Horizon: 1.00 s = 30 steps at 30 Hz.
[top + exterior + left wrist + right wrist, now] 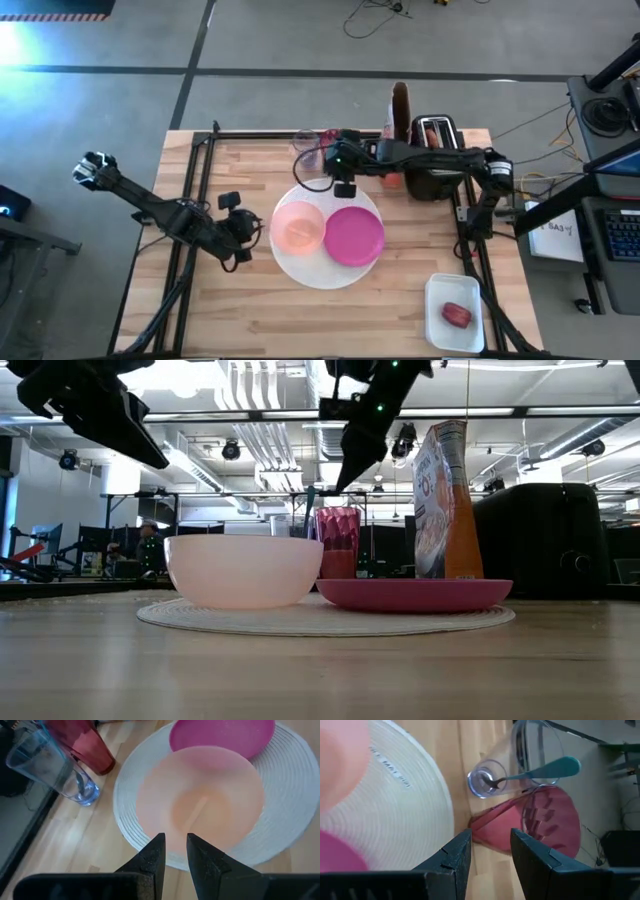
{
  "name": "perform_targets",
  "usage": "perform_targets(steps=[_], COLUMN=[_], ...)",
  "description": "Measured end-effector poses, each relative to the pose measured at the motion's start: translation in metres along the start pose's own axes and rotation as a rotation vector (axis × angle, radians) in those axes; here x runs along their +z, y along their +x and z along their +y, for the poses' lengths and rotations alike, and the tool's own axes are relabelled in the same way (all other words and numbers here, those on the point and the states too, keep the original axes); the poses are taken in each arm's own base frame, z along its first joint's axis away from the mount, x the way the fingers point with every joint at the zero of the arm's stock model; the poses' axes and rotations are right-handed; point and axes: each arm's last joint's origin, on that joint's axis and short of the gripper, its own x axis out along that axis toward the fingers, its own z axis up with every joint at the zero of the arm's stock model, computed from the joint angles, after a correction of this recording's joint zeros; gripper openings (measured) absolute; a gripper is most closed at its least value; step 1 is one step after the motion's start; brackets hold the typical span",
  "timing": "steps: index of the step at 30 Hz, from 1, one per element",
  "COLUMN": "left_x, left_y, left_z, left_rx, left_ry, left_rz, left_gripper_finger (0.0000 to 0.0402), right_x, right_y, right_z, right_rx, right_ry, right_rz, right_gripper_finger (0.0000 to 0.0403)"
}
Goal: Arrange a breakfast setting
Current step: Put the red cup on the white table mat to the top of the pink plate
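Translucent pink faceted plastic cup (540, 825) stands just behind the large white round placemat (415, 800), beside a clear tumbler (520, 765). It looks light, stiff and slippery; grasp across its rim. Right gripper (490, 852) hovers above, fingers apart, empty. Left gripper (174, 855), empty, fingers narrowly apart, hangs near the pale pink bowl (200, 802).

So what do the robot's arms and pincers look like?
Both arms are dark and jointed, with black cables alongside. The right arm shows small green lights. Each pincer, left pincer and right pincer, has two flat, dark, wedge-shaped fingers.
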Motion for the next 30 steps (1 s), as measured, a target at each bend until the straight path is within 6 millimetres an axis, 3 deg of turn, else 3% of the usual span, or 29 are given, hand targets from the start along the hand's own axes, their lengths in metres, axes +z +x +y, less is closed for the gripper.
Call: perform_targets(steps=[15,30], left_x=[-0.010,-0.012], left_y=[-0.006,-0.007], left_z=[0.009,0.011], left_rx=[-0.015,-0.010], left_ry=[0.031,0.041], left_rz=[0.048,0.059], left_gripper_finger=[0.0062,0.0062], right_x=[-0.013,-0.014], right_y=[0.027,0.045], right_z=[-0.034,-0.029], right_rx=[-0.050,0.008], right_ry=[0.147,0.141], right_rz=[0.046,0.053], right_gripper_finger=[0.0128,0.0128])
